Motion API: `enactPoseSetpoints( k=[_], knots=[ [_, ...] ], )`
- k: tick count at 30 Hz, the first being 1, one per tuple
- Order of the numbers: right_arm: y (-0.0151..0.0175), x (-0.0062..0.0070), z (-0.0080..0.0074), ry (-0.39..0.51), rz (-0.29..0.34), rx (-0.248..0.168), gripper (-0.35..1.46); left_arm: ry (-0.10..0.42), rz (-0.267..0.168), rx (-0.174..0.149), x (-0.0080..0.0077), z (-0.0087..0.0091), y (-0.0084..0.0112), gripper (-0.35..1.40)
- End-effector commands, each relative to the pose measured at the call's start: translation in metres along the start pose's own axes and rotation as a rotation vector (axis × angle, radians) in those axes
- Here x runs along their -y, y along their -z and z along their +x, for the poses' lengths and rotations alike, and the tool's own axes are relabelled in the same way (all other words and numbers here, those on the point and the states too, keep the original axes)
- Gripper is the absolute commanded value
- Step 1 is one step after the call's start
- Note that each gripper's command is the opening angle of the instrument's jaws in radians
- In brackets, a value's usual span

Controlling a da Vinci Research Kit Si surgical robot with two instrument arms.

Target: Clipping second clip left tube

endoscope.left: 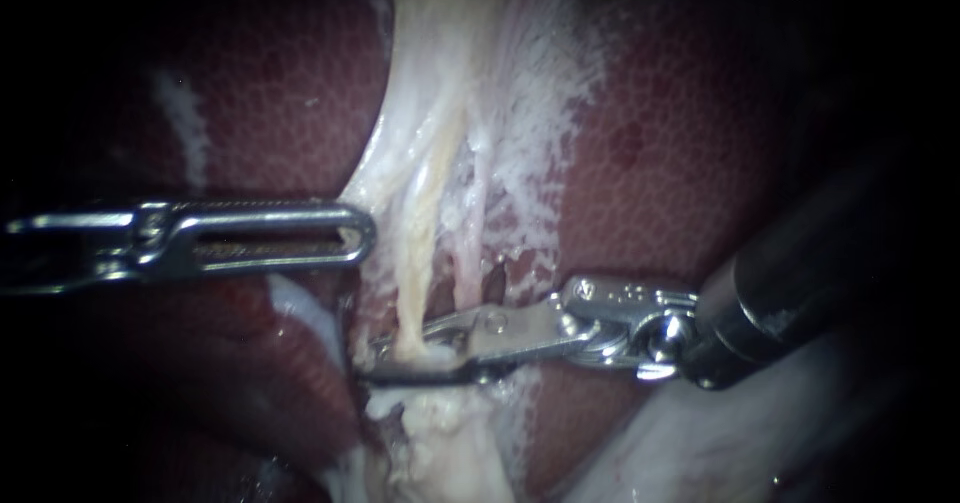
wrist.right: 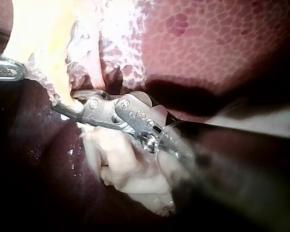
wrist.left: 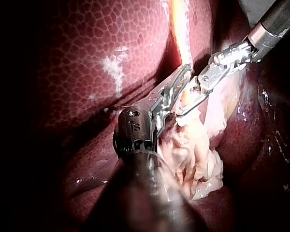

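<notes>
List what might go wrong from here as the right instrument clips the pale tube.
The right instrument straddles the pale tube right beside ragged white tissue, so closing may catch that tissue too. The left instrument rests its tip against filmy tissue near the tube; any tug there might slide the tube out of place.

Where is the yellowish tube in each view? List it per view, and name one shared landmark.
Endoscope: the yellowish tube runs down the centre to the tip of the right instrument.
Left wrist: tube ahead of the left instrument.
Right wrist: tube ahead of the right instrument.
Landmark: the right instrument's tip.
</notes>
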Motion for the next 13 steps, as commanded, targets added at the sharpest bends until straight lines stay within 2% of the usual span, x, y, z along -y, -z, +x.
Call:
enactPoseSetpoints(
  k=[1,13],
  knots=[
    [-0.0001,-0.0001,-0.0002,0.001,0.000,0.000,-0.35,0.000,0.000,0.000,0.0000,0.0000,0.0000,-0.35],
    [-0.0001,0.0000,-0.0003,0.002,0.000,0.003,-0.35,0.000,0.000,0.000,0.0000,0.0000,-0.0001,-0.35]
  ],
)
